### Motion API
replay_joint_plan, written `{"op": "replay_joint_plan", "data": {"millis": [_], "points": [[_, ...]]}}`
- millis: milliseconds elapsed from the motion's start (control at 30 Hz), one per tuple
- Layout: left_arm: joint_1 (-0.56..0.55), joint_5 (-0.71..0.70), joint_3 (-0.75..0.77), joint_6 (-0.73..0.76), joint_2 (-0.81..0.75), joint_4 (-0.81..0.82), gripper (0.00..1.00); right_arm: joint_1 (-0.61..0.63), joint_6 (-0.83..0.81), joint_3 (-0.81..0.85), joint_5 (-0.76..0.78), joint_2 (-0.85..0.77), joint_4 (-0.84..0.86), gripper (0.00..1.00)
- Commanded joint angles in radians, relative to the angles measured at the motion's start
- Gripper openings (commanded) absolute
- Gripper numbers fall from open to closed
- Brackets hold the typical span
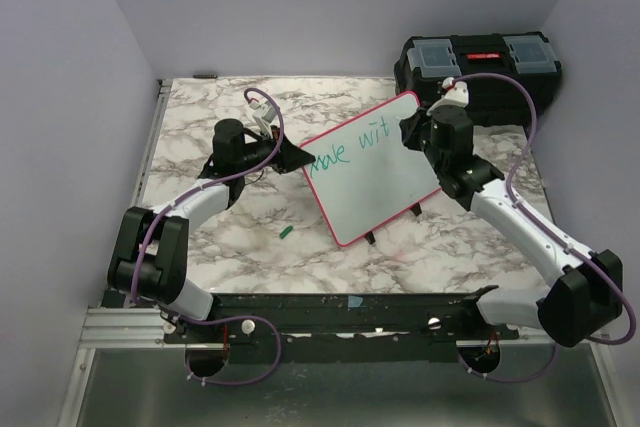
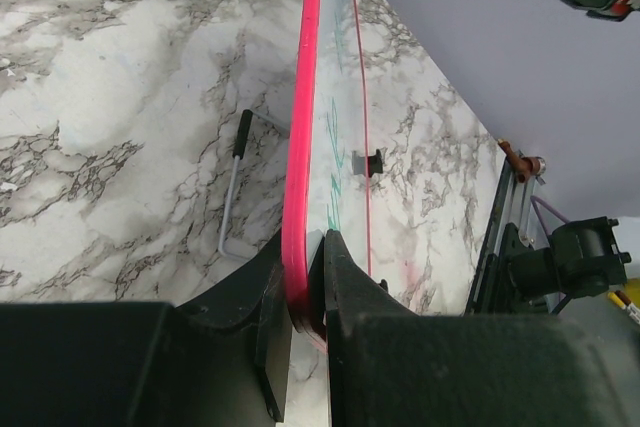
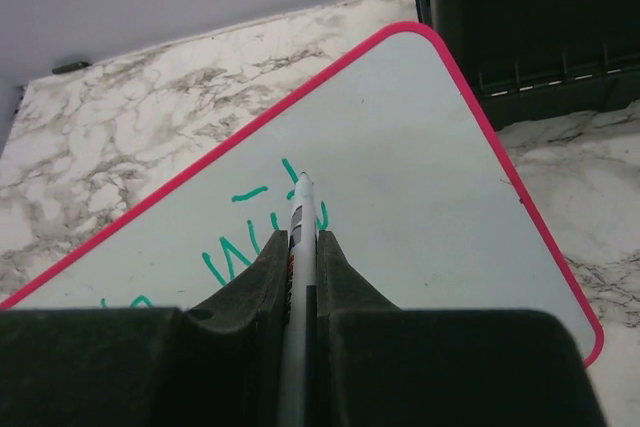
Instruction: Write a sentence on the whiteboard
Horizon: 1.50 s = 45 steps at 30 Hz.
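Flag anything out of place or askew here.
The whiteboard sits at a slant across the table, its rim clamped by the left gripper. A small green piece, perhaps a marker cap, lies loose beside it.

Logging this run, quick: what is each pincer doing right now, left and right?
Left pincer: shut on the whiteboard, gripping its pink edge.
Right pincer: shut on the marker.
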Motion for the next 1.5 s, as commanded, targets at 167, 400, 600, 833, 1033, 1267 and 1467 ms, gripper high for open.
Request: {"op": "replay_joint_plan", "data": {"millis": [167, 400, 600, 833, 1033, 1267, 1467], "points": [[-0.006, 0.004, 0.010, 0.141, -0.013, -0.013, 0.00, -0.007, 0.011, 0.012, 0.004, -0.082, -0.046, 0.01], [-0.007, -0.001, 0.022, 0.152, -0.008, -0.038, 0.00, -0.008, 0.034, -0.031, -0.061, -0.099, -0.043, 0.03], [-0.003, -0.003, 0.030, 0.164, -0.008, -0.050, 0.00, -0.009, 0.072, -0.044, -0.150, -0.102, -0.039, 0.01], [0.000, -0.001, 0.050, 0.164, 0.007, -0.049, 0.00, -0.041, 0.098, -0.045, -0.235, -0.094, -0.021, 0.01], [0.000, 0.005, 0.079, 0.182, 0.017, -0.076, 0.00, -0.047, 0.065, -0.053, -0.157, -0.111, -0.013, 0.01], [0.003, 0.009, 0.055, 0.186, 0.017, -0.046, 0.00, -0.047, -0.002, -0.052, -0.089, -0.115, -0.018, 0.01], [0.003, 0.020, 0.029, 0.183, 0.001, -0.032, 0.00, -0.048, -0.055, -0.020, -0.048, -0.075, -0.014, 0.01]]}}
